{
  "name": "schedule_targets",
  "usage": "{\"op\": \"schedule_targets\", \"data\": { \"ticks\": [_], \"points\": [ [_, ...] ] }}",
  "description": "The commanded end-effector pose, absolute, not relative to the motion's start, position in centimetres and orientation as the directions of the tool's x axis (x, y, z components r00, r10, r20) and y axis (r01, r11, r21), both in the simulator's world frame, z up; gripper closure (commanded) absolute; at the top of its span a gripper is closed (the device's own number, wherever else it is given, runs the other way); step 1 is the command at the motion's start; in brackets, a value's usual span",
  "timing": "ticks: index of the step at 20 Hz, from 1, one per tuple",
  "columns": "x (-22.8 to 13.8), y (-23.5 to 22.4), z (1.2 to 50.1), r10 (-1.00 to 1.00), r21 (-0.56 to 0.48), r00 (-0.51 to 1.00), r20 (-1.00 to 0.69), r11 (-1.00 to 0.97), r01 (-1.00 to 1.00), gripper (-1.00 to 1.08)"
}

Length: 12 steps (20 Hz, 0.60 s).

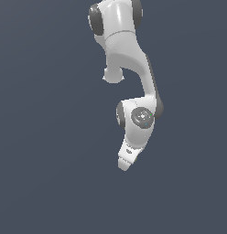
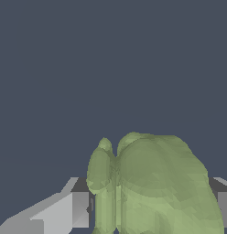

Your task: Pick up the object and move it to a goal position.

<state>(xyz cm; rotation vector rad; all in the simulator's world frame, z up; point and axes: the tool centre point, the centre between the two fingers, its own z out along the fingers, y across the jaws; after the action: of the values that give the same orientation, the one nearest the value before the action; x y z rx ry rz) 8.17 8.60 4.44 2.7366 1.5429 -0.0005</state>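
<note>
White Franka arm (image 1: pixel 129 68) hangs over plain dark grey-blue ground, white gripper (image 1: pixel 124 165) pointing down; no writing, labels or brands readable anywhere. In wrist view the lumpy olive-green mottled object (image 2: pixel 152 187) sits between the grey finger pads (image 2: pixel 80 209), jaws closed partway against its sides. Object not visible in exterior view.

Both renders are evenly and softly lit, with flat slate-blue backgrounds and no cast shadows. The white arm (image 1: pixel 133 68) shades gently toward grey on its undersides, without glare. Edges look slightly soft and low-resolution. The green object (image 2: pixel 154 187) shows faceted, opaque shading up close.
</note>
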Motion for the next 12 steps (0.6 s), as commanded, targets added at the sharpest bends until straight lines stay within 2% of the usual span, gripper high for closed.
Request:
{"op": "schedule_targets", "data": {
  "ticks": [1,12],
  "points": [
    [8.18,8.62,4.45,0.856,0.0,0.517,0.0,-0.517,0.856,1.08],
    [7.82,8.89,5.18,0.855,0.001,0.518,0.0,-0.518,0.855,1.08]
  ]
}}
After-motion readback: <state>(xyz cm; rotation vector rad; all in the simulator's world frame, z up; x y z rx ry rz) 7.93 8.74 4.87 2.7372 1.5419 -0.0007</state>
